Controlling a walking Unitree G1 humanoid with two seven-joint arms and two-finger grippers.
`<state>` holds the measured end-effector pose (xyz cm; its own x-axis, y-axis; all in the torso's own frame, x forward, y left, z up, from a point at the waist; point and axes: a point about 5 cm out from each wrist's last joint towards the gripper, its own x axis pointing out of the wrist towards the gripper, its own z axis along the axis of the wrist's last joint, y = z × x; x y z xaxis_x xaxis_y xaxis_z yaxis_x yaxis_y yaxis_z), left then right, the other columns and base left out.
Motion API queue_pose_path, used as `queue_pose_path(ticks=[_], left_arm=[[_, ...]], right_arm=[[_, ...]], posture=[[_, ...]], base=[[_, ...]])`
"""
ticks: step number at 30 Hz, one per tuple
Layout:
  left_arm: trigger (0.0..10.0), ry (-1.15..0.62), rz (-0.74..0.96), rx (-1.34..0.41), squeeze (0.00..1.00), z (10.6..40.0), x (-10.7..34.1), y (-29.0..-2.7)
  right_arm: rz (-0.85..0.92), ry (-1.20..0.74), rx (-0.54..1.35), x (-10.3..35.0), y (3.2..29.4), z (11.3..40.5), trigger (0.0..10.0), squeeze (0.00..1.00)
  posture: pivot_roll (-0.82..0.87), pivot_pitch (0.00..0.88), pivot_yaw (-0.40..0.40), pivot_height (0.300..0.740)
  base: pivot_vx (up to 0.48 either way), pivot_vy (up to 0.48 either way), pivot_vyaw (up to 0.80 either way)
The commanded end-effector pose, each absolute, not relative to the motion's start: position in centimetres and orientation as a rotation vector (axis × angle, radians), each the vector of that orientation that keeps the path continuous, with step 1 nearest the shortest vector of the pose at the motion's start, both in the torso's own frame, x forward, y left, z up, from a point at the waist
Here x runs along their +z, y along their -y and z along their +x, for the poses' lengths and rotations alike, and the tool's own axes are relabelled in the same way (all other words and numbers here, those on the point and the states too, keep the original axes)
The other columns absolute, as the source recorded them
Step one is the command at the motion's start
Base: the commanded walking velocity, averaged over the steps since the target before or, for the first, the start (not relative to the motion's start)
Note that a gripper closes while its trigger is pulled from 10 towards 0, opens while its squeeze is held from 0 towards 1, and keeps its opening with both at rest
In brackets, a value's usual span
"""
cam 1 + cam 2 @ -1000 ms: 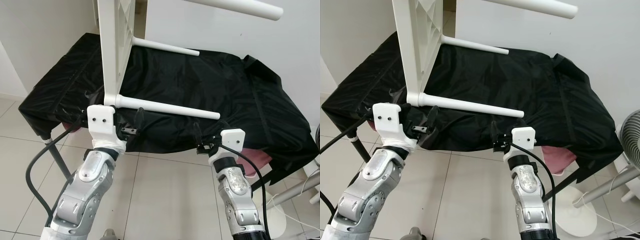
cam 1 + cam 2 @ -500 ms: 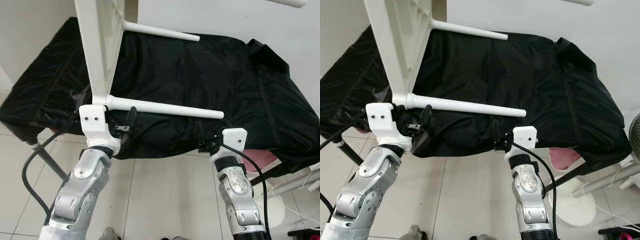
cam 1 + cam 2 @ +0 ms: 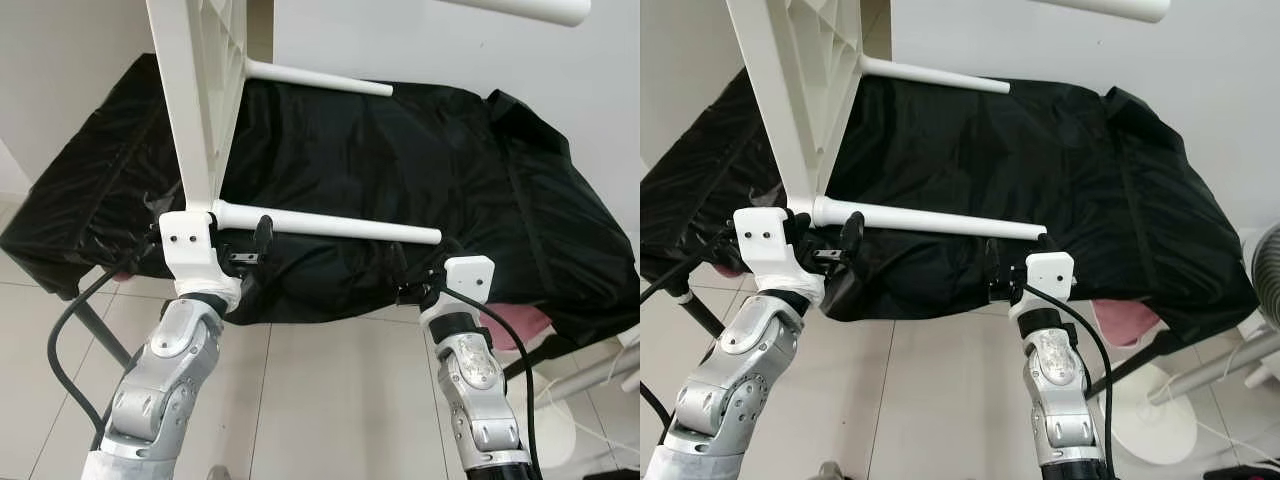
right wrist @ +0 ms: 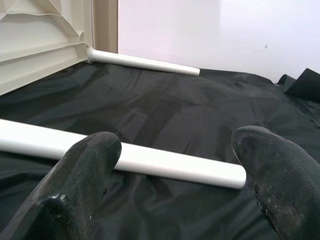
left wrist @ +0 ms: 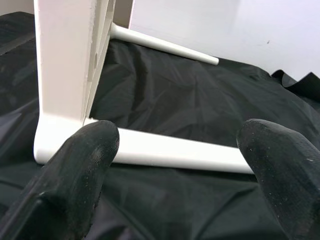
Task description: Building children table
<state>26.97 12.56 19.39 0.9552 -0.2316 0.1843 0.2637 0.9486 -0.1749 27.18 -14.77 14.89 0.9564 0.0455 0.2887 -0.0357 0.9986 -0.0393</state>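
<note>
A white plastic children's table (image 3: pixel 198 110) stands on its side on a black-covered surface (image 3: pixel 460 170), with its legs pointing right. The near leg (image 3: pixel 330 225) runs level just above the cloth. A far leg (image 3: pixel 318 78) lies behind it, and another leg (image 3: pixel 525 8) sticks out higher up. My left gripper (image 5: pixel 175 145) is open at the near leg's base, where the leg joins the tabletop corner. The fingers (image 5: pixel 80 160) stand in front of the leg without touching. My right gripper (image 4: pixel 175 147) is open just short of that leg's tip (image 4: pixel 235 176), holding nothing.
The black cloth hangs over the front edge above a tiled floor (image 3: pixel 330 400). Something pink (image 3: pixel 525 325) pokes out beneath the cloth at the right. A white fan base and pole (image 3: pixel 1155 420) stand at the right. A white wall (image 3: pixel 450 50) is behind.
The head view has shifted and the tabletop sits a little differently in it. Both grippers stay open at the near leg, much as before.
</note>
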Motion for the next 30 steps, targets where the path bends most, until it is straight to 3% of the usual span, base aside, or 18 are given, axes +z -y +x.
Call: queue_pose_path(ticks=[1,10,16,25,30], left_arm=[[10.0,0.17,-0.198,-0.318,0.0,26.9,19.5,-12.2],[10.0,0.192,-0.202,-0.319,0.0,26.6,19.7,-12.3],[10.0,0.232,-0.215,-0.275,0.0,26.1,19.9,-12.3],[10.0,0.15,-0.222,-0.252,0.0,26.3,19.6,-11.5],[10.0,0.062,-0.248,-0.315,0.0,25.5,18.8,-10.5]], right_arm=[[-0.038,0.274,0.035,14.5,15.0,27.3,10.0,0.0],[-0.046,0.272,0.045,14.4,14.9,27.1,10.0,0.0],[-0.054,0.27,0.051,14.4,15.0,27.0,10.0,0.0],[-0.11,0.298,0.056,14.9,15.1,26.9,10.0,0.0],[-0.192,0.358,-0.039,16.1,16.4,26.7,10.0,0.0]], posture=[[0.07,0.101,-0.079,0.74],[0.07,0.106,-0.084,0.74],[0.07,0.109,-0.087,0.74],[0.06,0.116,-0.088,0.74],[0.06,0.116,-0.075,0.74]], base=[[0.3,0.0,0.0],[0.309,0.0,0.0],[0.0,0.0,0.0],[0.0,0.0,0.0],[0.0,0.0,0.0]])
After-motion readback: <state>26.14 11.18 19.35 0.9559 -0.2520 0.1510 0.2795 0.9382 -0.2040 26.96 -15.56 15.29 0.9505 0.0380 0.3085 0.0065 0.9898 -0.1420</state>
